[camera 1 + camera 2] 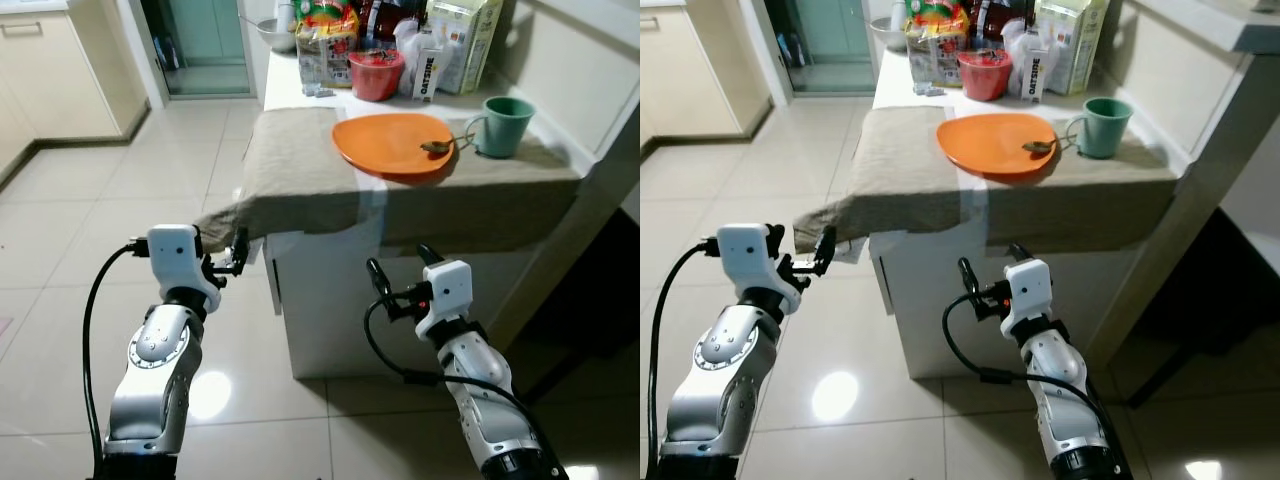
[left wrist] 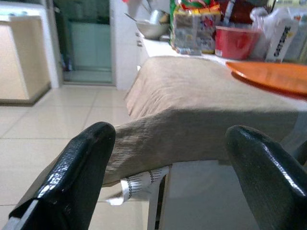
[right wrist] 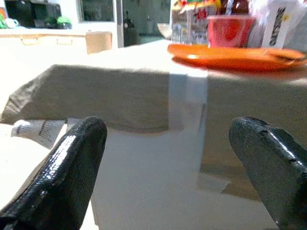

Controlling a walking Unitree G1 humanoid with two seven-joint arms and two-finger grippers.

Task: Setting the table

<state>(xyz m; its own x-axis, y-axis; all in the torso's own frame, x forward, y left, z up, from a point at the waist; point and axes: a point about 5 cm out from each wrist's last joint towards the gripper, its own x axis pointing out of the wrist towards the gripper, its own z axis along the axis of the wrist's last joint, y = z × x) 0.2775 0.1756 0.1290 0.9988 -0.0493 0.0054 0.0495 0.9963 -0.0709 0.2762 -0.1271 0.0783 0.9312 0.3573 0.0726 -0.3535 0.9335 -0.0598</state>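
A white counter [image 1: 330, 300] stands ahead of the robot, its near end covered by a beige cloth [image 1: 300, 170] that hangs over the front edge and droops lower at the counter's left corner. A white label [image 2: 139, 184] hangs below the cloth at that corner.

On the cloth lies an orange plate [image 1: 395, 143]. A spoon [image 1: 440, 146] rests on the plate's right rim, toward a green mug [image 1: 503, 125] that stands just beside the plate on the cloth. Behind the plate, on the bare counter top, stands a red bowl [image 1: 376, 73], with food packages [image 1: 325, 45] and a carton [image 1: 463, 40] around it. A metal bowl [image 2: 152, 29] sits at the counter's far left end.

The left gripper [image 1: 238, 258] is held in front of the counter's left corner, slightly above the height of the top, close to the drooping cloth corner; contact cannot be determined. Its jaws are wide apart and hold nothing. The right gripper [image 1: 402, 270] is held in front of the counter's front face, below the plate. Its jaws are also wide apart and hold nothing.

The floor [image 1: 80, 200] is of pale glossy tiles.
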